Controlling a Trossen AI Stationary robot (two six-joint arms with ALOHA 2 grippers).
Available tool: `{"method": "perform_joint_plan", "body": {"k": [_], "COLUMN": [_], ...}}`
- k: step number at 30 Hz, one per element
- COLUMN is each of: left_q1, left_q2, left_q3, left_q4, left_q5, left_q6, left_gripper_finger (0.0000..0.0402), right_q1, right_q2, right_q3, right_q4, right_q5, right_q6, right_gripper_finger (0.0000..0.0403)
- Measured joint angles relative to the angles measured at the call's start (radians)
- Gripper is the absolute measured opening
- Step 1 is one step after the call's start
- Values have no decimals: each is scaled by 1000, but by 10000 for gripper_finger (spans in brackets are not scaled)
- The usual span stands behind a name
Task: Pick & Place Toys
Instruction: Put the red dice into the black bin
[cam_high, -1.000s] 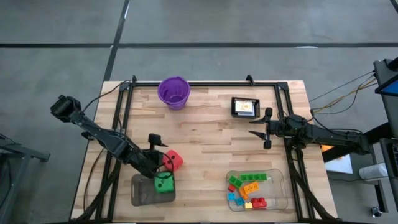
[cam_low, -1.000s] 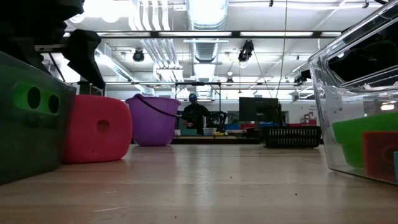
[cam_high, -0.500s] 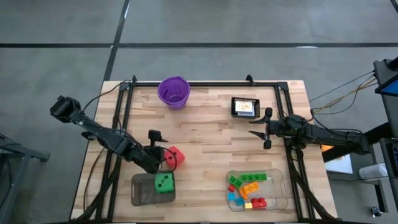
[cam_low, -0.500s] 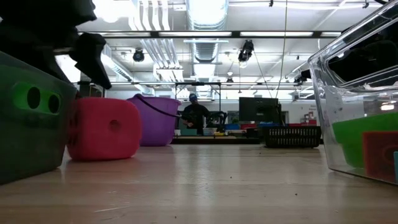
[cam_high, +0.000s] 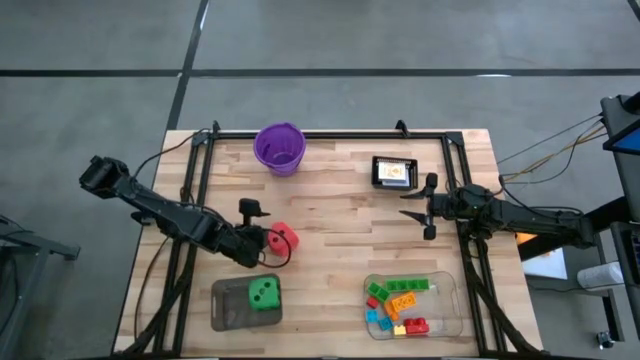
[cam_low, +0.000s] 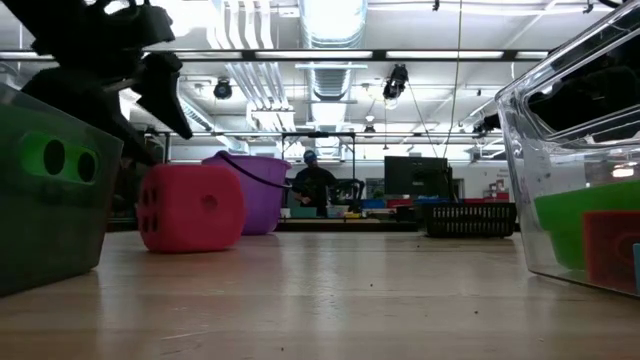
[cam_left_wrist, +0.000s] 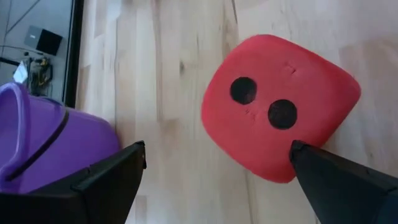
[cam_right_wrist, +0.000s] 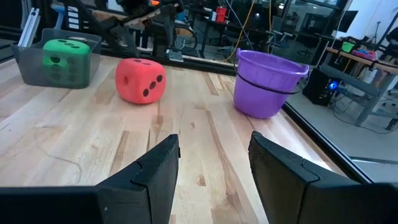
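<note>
Pale wooden desk (cam_high: 330, 230) w/ a black frame round its edge carries everything: a round purple plastic cup (cam_high: 279, 147) at the far side, a small picture card in a black holder (cam_high: 394, 172) to its right, a clear plastic tray (cam_high: 452, 300) w/ small green, orange, blue, yellow and red plastic building bricks (cam_high: 400, 305) at the near right, and a grey translucent tray (cam_high: 228, 305) at the near left w/ the green black-dotted die (cam_high: 264, 294) already inside. The red black-dotted soft die (cam_high: 281, 240) sits on bare wood between cup and grey tray, apart from both. Left end effector (cam_left_wrist: 214, 180) is spread wide and hangs right at the die; in the left wrist view the die's two-dot face lies off toward one finger, not centred (so closing now would likely clip a corner). To do this step well, I'd shift the left end effector sideways till the die sits midway between the fingers, square them to two opposite flat faces rather than the rounded corners, go low enough to grip below the die's middle, then close gently, since it looks soft and could squeeze out or roll. Watch the purple cup nearby on approach. Lift straight up before heading to the grey tray, likely its destination, and clear the tray wall and green die. Right end effector (cam_right_wrist: 211, 165) waits near the desk's right edge, beside the card, fingers part-spread, pinching nothing.
</note>
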Motion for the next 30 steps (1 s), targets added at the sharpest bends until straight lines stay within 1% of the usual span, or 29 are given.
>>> {"method": "perform_joint_plan", "body": {"k": [2, 8, 10, 18, 23, 30], "left_q1": [0, 1, 6, 118, 149, 150], "left_q2": [0, 0, 1, 75, 97, 98], "left_q3": [18, 49, 50, 53, 56, 68], "left_q4": [0, 25, 37, 77, 108, 106], "left_q5": [7, 123, 139, 244, 284, 315], "left_q6": [2, 14, 37, 72, 108, 114], "left_gripper_finger": [400, 400, 400, 400, 400, 400], "right_q1": [0, 0, 0, 0, 0, 0], "right_q2": [3, 8, 8, 8, 9, 12], "right_q3": [0, 0, 0, 0, 0, 0], "right_q4": [0, 0, 0, 3, 4, 4], "right_q5": [0, 0, 0, 0, 3, 3], "right_q6": [0, 0, 0, 3, 3, 3], "right_gripper_finger": [191, 191, 191, 191, 191, 191]}}
